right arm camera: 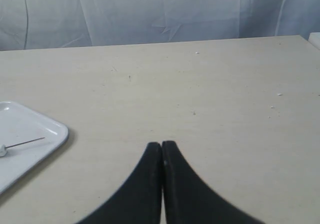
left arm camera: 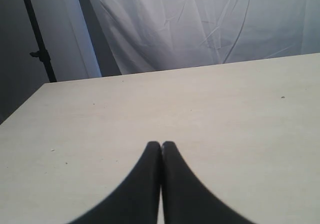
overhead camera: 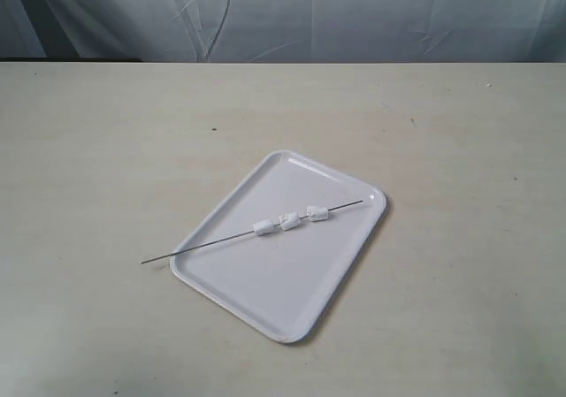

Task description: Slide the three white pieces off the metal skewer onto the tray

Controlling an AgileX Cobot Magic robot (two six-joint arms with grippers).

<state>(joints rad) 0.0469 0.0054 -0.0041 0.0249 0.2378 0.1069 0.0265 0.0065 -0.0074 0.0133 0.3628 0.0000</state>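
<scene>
A glossy white tray lies at the middle of the table, turned at an angle. The thin metal skewer rests across it, one end poking past the tray's left rim onto the table. Three white pieces sit threaded on the skewer over the tray. Neither gripper shows in the exterior view. My left gripper is shut with nothing in it, above bare table. My right gripper is shut and empty too; the tray's corner, the skewer tip and one white piece show at the edge of its view.
The pale tabletop spreads around the tray. A white cloth backdrop hangs behind the far edge. A dark stand rises beyond the table corner in the left wrist view.
</scene>
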